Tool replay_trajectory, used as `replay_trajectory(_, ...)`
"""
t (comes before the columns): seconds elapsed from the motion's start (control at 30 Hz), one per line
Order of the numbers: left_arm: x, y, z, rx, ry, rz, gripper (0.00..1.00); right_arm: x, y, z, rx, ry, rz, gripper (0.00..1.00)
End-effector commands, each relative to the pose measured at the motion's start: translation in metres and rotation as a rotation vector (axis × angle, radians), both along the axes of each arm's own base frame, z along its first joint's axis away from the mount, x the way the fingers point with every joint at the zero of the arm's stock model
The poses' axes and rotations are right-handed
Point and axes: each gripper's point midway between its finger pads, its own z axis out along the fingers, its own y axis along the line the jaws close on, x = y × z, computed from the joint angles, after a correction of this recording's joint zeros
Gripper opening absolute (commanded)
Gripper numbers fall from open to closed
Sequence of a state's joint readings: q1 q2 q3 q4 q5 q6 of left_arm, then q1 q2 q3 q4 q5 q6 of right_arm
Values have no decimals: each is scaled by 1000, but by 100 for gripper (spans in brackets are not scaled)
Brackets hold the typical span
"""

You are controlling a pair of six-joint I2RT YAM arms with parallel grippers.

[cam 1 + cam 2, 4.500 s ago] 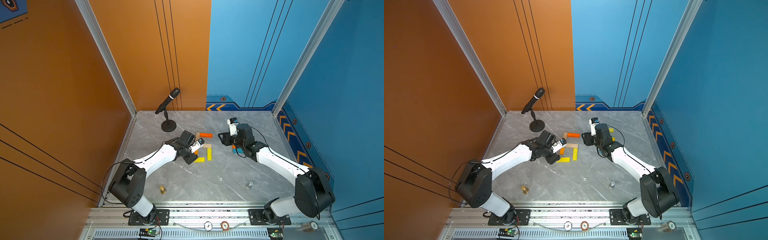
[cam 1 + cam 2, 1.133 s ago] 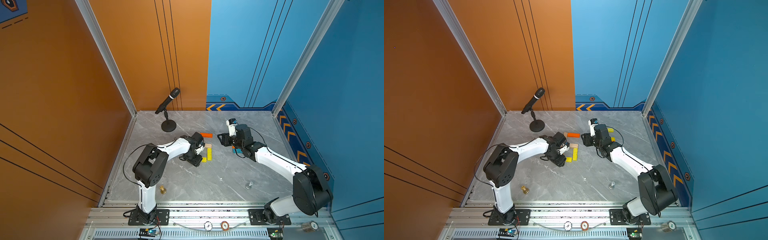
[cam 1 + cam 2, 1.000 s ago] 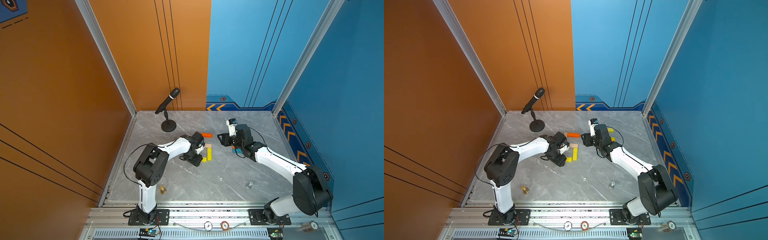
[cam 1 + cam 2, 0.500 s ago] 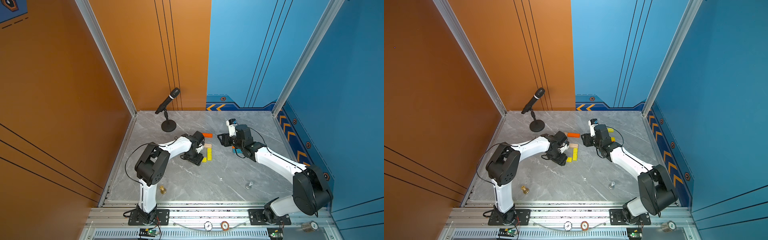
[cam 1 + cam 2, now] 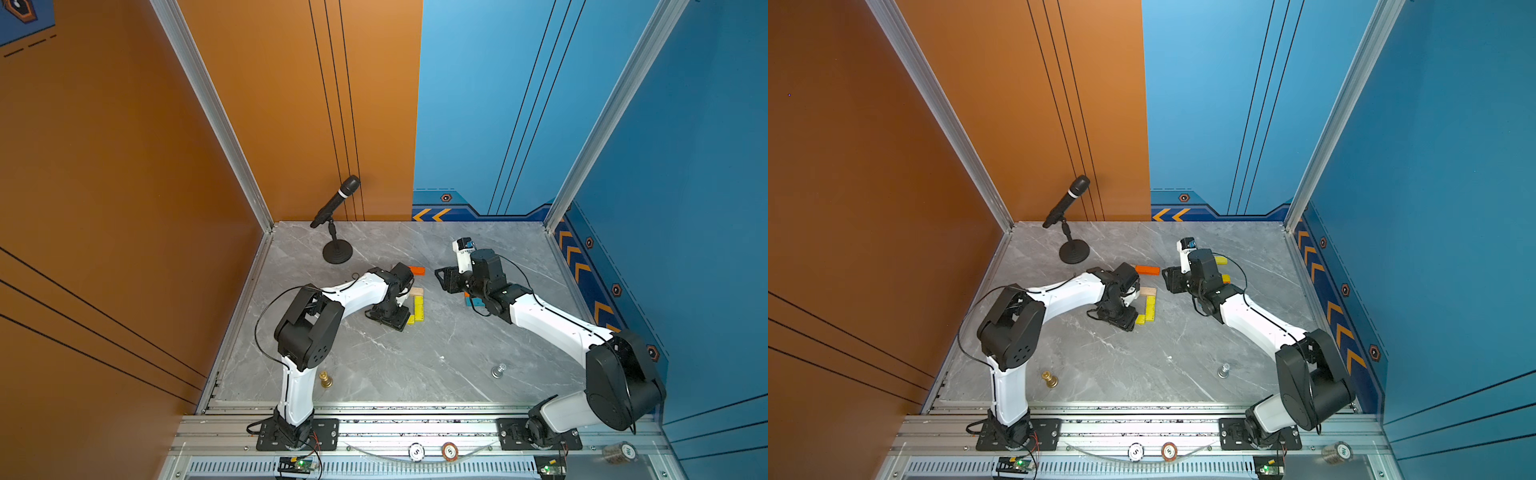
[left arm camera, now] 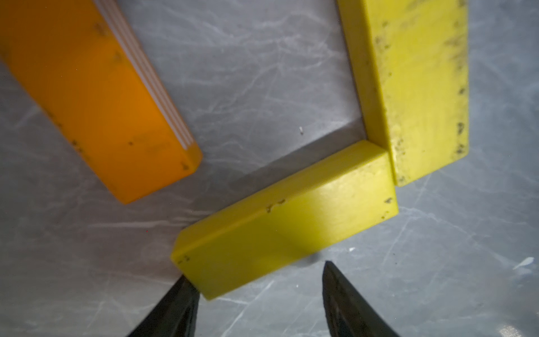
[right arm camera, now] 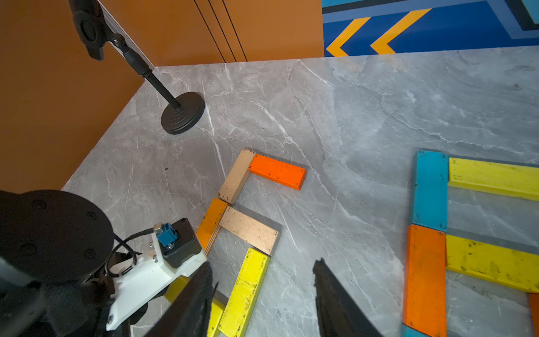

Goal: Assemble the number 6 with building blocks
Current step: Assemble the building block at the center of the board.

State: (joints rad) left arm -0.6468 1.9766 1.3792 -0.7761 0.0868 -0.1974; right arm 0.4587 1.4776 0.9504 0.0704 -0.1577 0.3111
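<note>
**Two pairs of jaws apart, one fingertip on a yellow block**

Both grippers stand open and clamp nothing. In the left wrist view the left gripper (image 6: 258,280) is low over the grey marble table (image 6: 262,87). One fingertip (image 6: 178,303) touches the end corner of the short yellow block (image 6: 285,224). The other sits just beside that block's long edge; whether it touches I cannot tell. The block lies flat, and its far end meets the long yellow block (image 6: 417,87) at a corner. An orange block (image 6: 96,96) lies apart from both.

The right gripper (image 7: 264,261) hangs above the table with only bare air between its spread jaws.

Only the right wrist view shows the figure of building blocks nearly whole. A red-orange block (image 7: 277,172) meets a pale wood block (image 7: 236,176) at a corner. That block runs end to end into the orange one, and a second wood block (image 7: 248,233) branches from it to the long yellow block. The same view shows a second group (image 7: 430,189) of blue, yellow and orange blocks lying well apart from the figure. In both top views the arms cover most of each group.

The top views alone show a gold chess piece (image 5: 325,379) and a silver chess piece (image 5: 498,370), well apart from the blocks.
</note>
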Motion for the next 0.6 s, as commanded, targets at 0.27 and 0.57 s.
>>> replay_trajectory(0.27, -14, 10, -15, 93, 41, 91, 64, -6, 3, -8, -7, 13, 27, 56)
replay_trajectory(0.57, -4, 17, -14, 113, 14, 126, 64, -8, 1, -7, -7, 11, 24, 56)
